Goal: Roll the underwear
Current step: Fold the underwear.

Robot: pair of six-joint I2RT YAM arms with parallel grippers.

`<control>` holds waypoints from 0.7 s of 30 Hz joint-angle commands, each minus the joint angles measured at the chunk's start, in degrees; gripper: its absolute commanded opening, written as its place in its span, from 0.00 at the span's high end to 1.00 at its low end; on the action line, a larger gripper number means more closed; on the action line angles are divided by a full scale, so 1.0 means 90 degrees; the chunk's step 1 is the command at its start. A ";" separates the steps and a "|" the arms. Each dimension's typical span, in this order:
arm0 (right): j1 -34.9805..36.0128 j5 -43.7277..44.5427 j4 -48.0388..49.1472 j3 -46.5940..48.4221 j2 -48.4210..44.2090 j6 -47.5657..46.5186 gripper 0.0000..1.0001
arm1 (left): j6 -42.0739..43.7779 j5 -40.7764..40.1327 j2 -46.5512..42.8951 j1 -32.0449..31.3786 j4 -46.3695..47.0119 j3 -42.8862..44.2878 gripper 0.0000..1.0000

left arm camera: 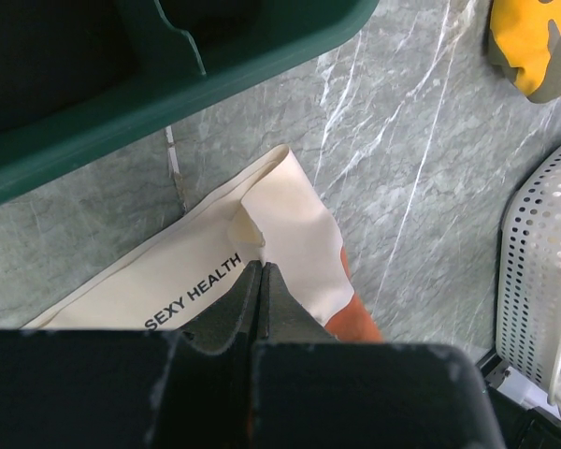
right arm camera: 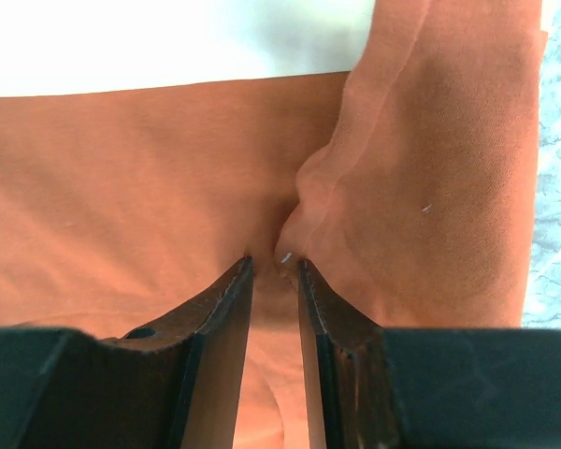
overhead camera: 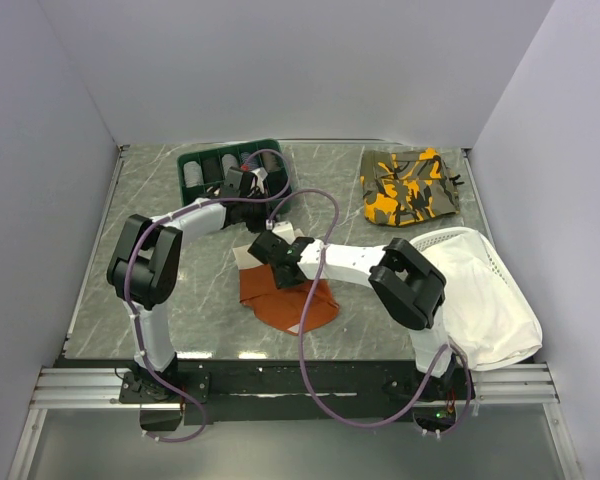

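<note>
The underwear [overhead camera: 290, 302] lies on the table's middle, rust-orange with a cream waistband [overhead camera: 248, 258]. My left gripper [overhead camera: 273, 195] is beside the green tray. In the left wrist view it [left arm camera: 259, 267] is shut on a raised fold of the waistband [left arm camera: 290, 224], which is printed "SEXY HEALTH". My right gripper [overhead camera: 266, 248] is over the underwear's middle. In the right wrist view it [right arm camera: 273, 262] is part open, with a narrow gap, around a ridge of the orange fabric [right arm camera: 122, 168]. The waistband [right arm camera: 168, 37] lies beyond it.
A green tray [overhead camera: 188, 158] with several rolled items stands at the back left, close to my left gripper [left arm camera: 262, 56]. A camouflage garment [overhead camera: 410, 185] lies at the back right. A white mesh basket [overhead camera: 485, 245] holding a large white cloth sits at the right.
</note>
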 commanded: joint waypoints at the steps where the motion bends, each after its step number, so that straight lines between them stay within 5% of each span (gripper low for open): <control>1: -0.0071 0.0371 -0.0064 0.0180 0.0044 0.0200 0.67 | 0.0151 0.0170 -0.0051 0.0029 0.0011 0.0262 0.99; 21: -0.0256 0.0382 0.0210 0.0082 0.0024 0.0288 0.67 | 0.0181 0.0209 -0.0032 0.0029 0.0001 0.0262 0.99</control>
